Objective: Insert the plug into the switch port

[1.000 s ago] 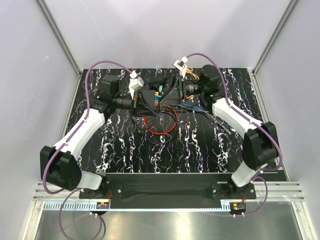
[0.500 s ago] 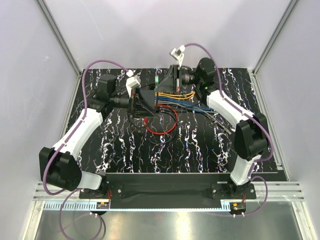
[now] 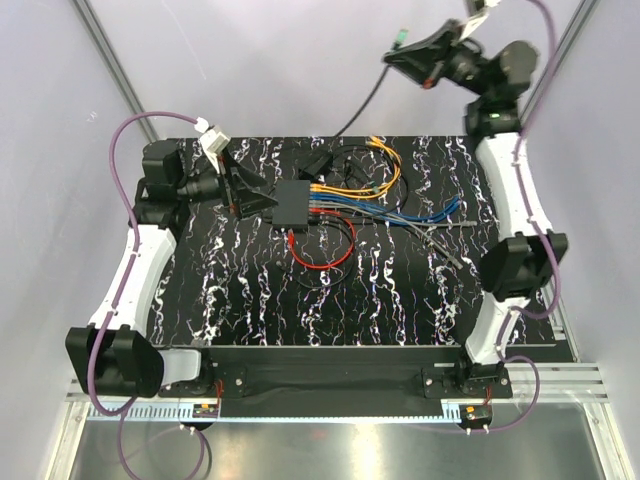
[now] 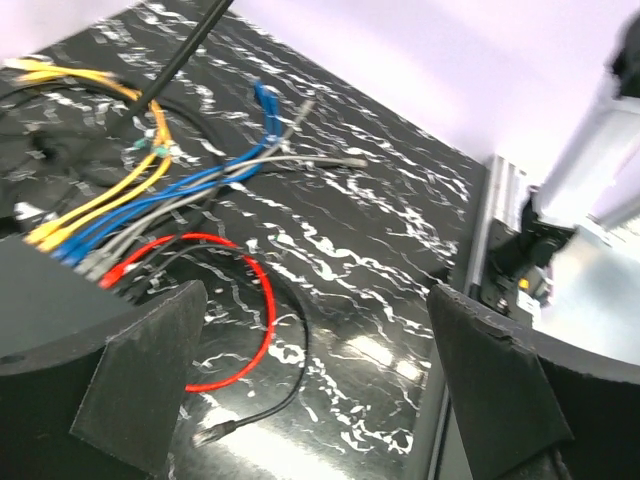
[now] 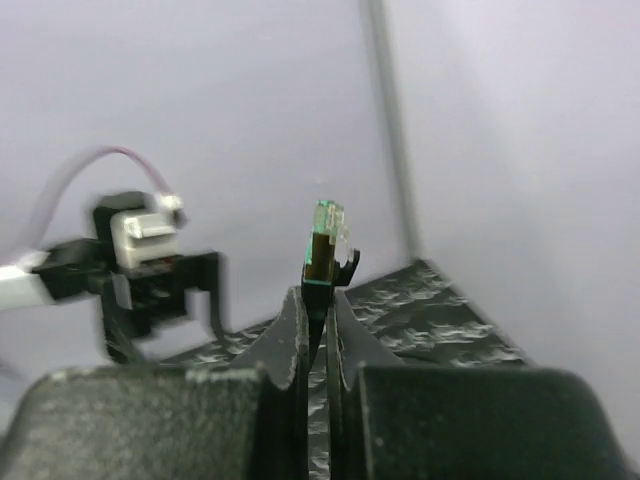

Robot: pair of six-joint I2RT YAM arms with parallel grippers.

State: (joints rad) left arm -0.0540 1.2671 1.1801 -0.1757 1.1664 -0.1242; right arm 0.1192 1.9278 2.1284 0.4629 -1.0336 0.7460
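Observation:
The switch (image 3: 293,205) is a flat black box lying mid-table, with yellow, blue, grey and red cables plugged into its right edge. My left gripper (image 3: 258,194) sits just left of it, open and empty; in the left wrist view its fingers (image 4: 140,385) stand wide apart over the table, and the switch (image 4: 45,300) shows at the left. My right gripper (image 3: 398,60) is raised high at the back, shut on the plug (image 5: 325,243), a clear-tipped connector with a green band sticking up from the pinched jaws. Its black cable (image 3: 360,105) hangs down to the table.
Yellow cables (image 3: 372,165) loop behind the switch, blue ones (image 3: 400,212) and grey ones run right, and a red loop (image 3: 322,246) lies in front. A loose black cable end (image 4: 207,436) lies under my left gripper. White walls and metal frame posts enclose the table.
My left gripper has opened and drawn back left, off the switch. My right gripper has shut on the plug and swung it up and away to the back right.

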